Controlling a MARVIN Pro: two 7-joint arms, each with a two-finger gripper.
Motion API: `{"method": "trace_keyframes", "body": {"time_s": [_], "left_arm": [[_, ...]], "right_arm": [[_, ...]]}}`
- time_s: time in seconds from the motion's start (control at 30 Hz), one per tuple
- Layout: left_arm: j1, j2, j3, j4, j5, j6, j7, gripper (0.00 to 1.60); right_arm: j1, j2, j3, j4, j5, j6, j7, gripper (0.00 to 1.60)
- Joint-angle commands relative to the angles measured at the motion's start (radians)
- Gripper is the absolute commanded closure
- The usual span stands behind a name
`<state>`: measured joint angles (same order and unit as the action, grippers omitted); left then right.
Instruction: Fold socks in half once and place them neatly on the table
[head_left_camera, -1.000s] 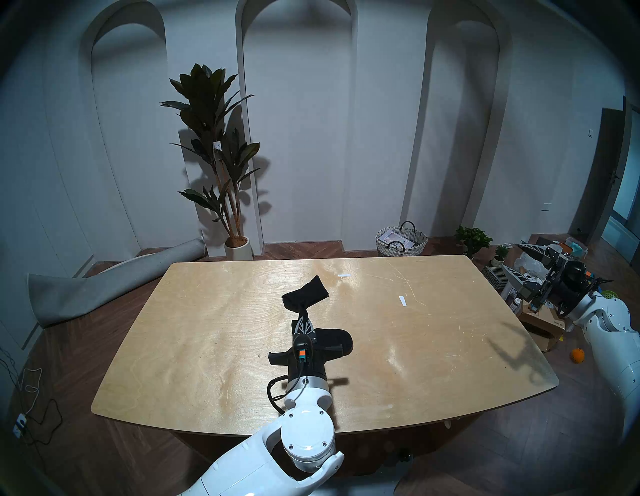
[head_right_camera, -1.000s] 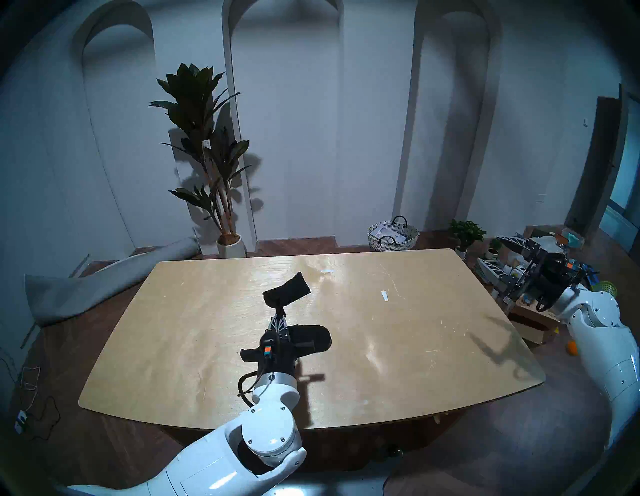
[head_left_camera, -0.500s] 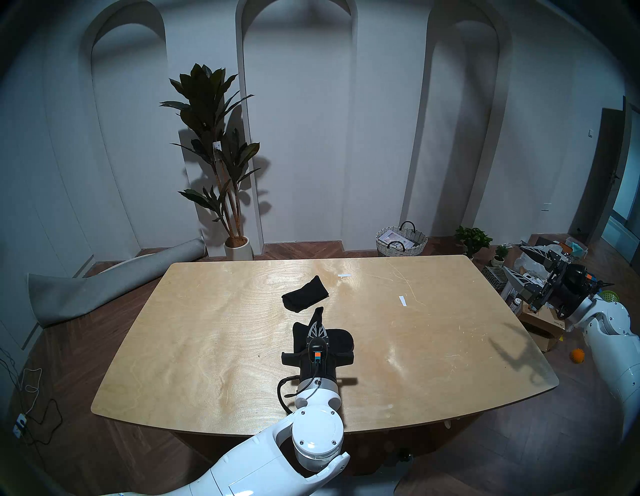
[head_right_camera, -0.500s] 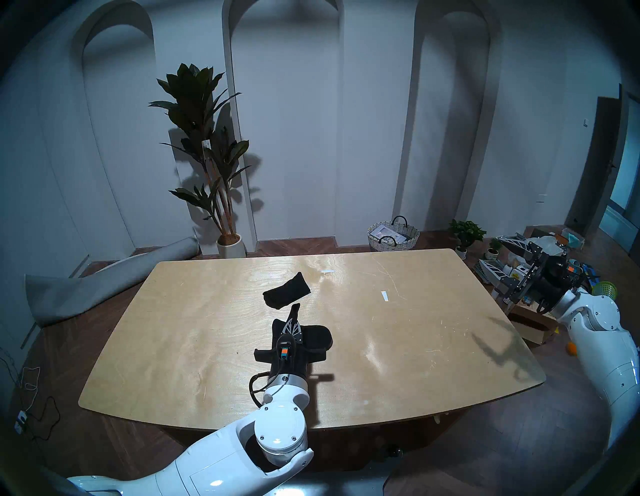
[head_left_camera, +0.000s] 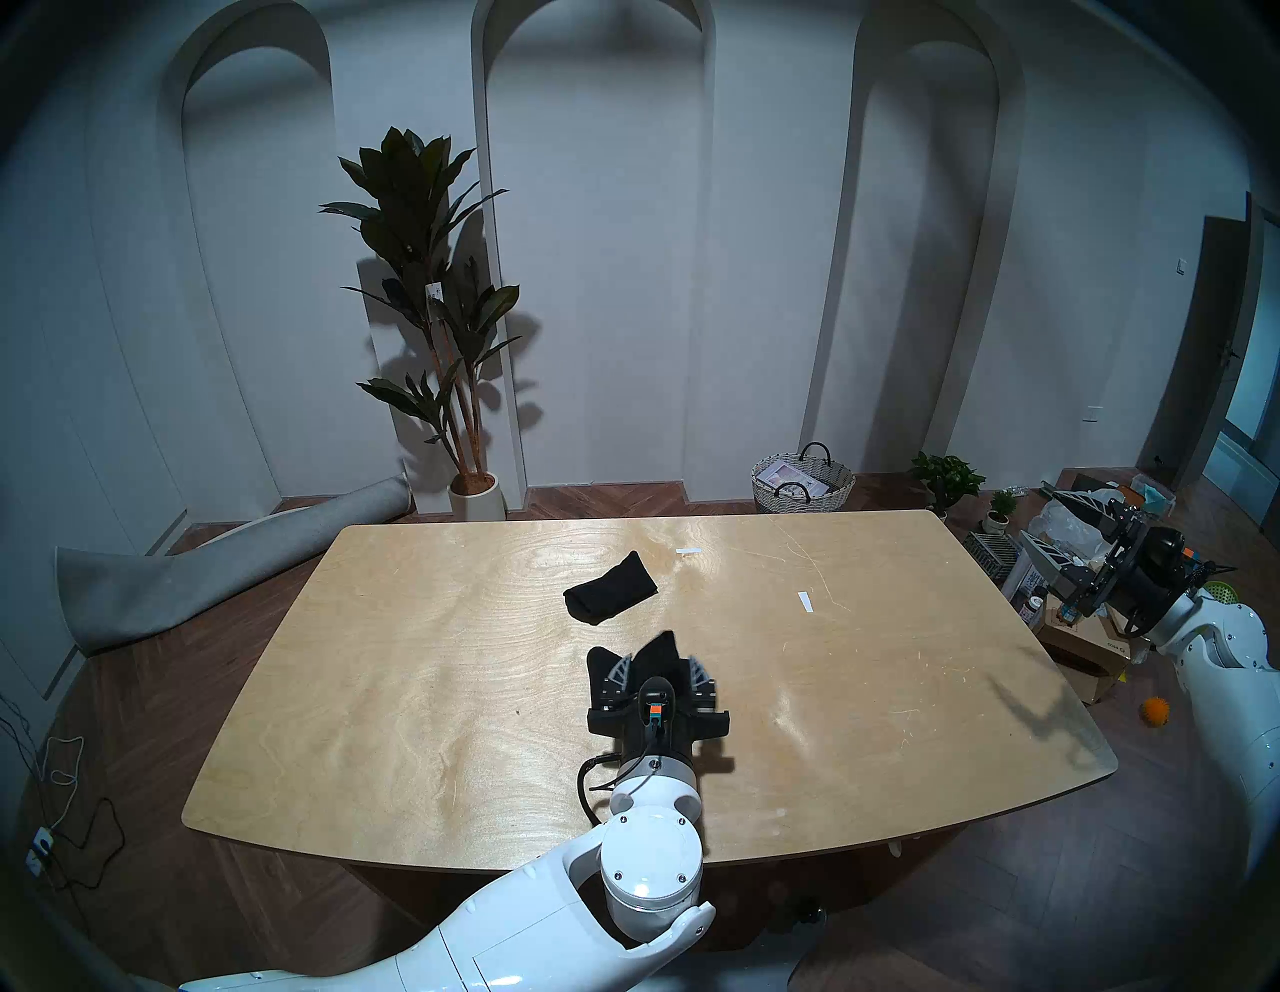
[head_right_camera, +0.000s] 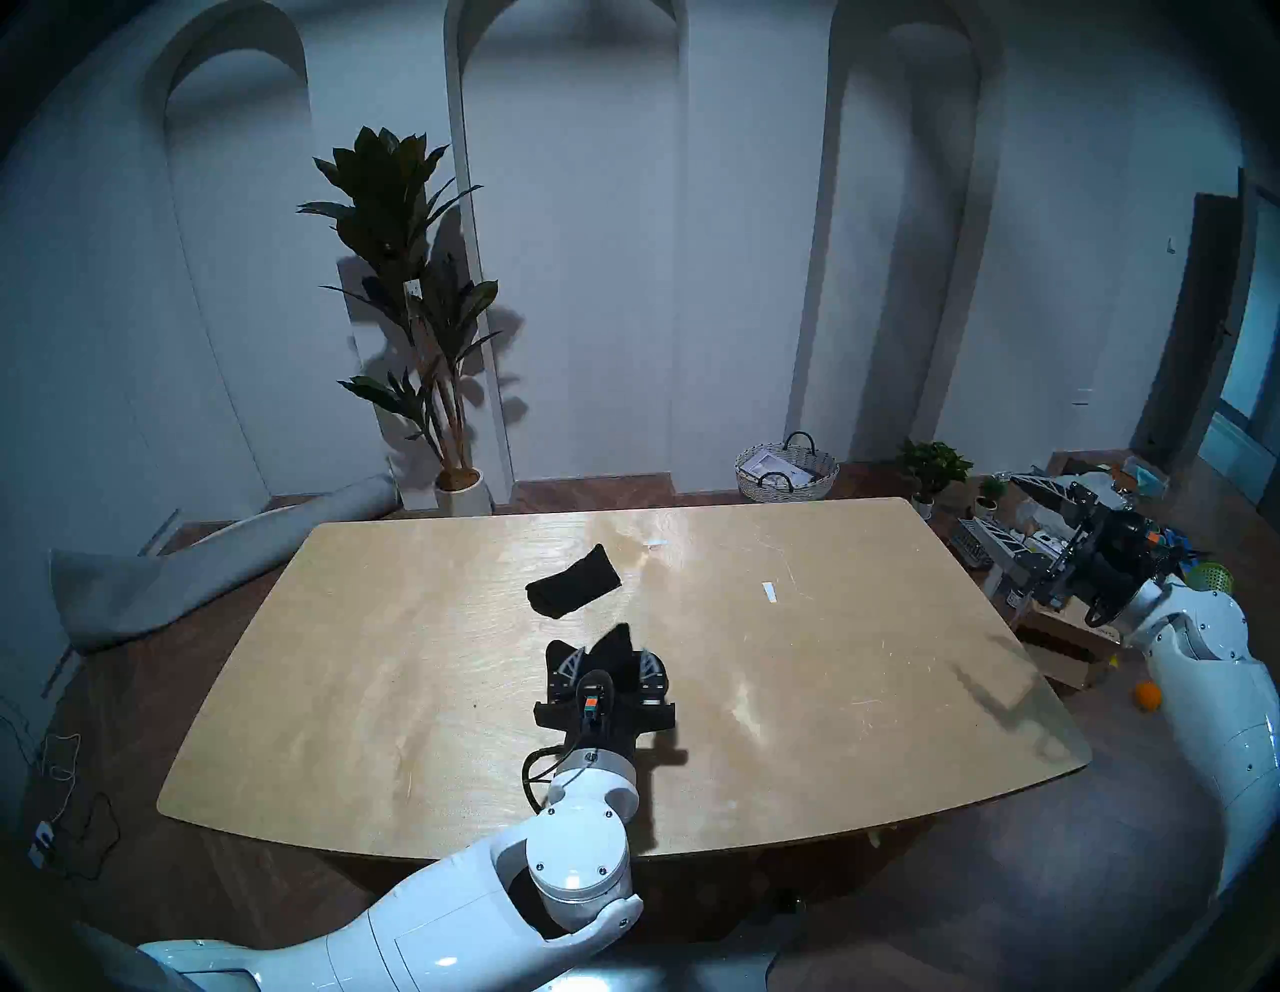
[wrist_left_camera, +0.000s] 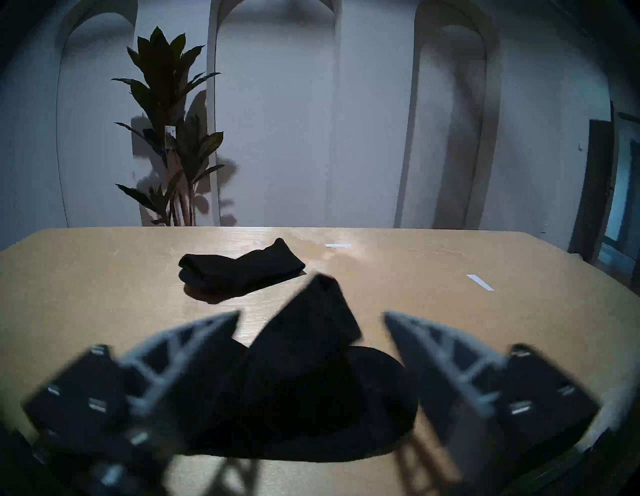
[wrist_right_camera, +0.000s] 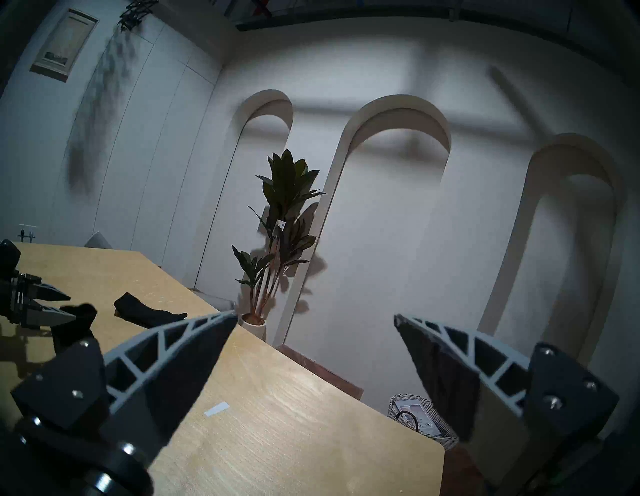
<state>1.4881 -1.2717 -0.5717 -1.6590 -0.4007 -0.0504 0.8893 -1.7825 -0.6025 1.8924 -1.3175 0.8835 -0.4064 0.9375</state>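
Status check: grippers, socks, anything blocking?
Left gripper open over the near sock, one end sticking up. Right gripper open, parked off the table. Far sock folded, flat. Nothing blocking.

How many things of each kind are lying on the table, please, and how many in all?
Black socks: 2
White tape strips: 2
Total: 4
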Motion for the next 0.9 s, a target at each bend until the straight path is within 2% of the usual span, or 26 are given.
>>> {"method": "trace_keyframes", "body": {"time_s": [0.0,0.1,0.13,0.2,0.3,0.4,0.47,0.6,0.67,0.77,0.87], "left_arm": [[-0.042,0.019,0.021,-0.052,-0.017,-0.004,0.013,0.00],[-0.049,0.027,0.036,-0.061,-0.027,-0.011,0.031,0.00],[-0.043,0.036,0.036,-0.082,-0.019,-0.040,0.033,0.00],[-0.047,0.047,0.038,-0.100,-0.025,-0.048,0.039,0.00],[-0.042,0.069,0.027,-0.147,0.049,-0.095,0.053,0.00],[-0.075,0.115,0.030,-0.154,0.144,-0.095,0.088,0.00],[-0.085,0.139,-0.003,-0.156,0.145,-0.106,0.096,0.00],[-0.121,0.207,-0.050,-0.106,0.200,-0.059,0.104,0.00],[-0.127,0.215,-0.076,-0.077,0.200,-0.041,0.103,0.00],[-0.153,0.283,-0.124,-0.068,0.212,-0.038,0.095,0.00],[-0.162,0.286,-0.157,-0.065,0.211,-0.042,0.094,0.00]], "right_arm": [[0.017,0.010,0.014,0.007,0.009,-0.006,0.006,0.00],[0.022,0.011,0.012,0.014,0.008,-0.007,0.012,0.00],[0.024,0.010,0.012,0.016,0.009,-0.005,0.015,0.00],[0.024,0.009,0.012,0.016,0.008,-0.005,0.015,0.00],[0.010,-0.009,0.011,-0.003,0.016,0.008,0.007,0.00],[0.000,-0.041,-0.004,-0.033,0.030,0.019,-0.002,0.00],[0.000,-0.085,-0.021,-0.062,0.074,0.055,-0.016,0.00],[0.012,-0.141,-0.056,-0.098,0.114,0.084,-0.060,0.00],[0.018,-0.156,-0.072,-0.101,0.135,0.098,-0.080,0.00],[0.036,-0.212,-0.101,-0.133,0.172,0.122,-0.129,0.00],[0.048,-0.227,-0.116,-0.156,0.183,0.131,-0.160,0.00]]}}
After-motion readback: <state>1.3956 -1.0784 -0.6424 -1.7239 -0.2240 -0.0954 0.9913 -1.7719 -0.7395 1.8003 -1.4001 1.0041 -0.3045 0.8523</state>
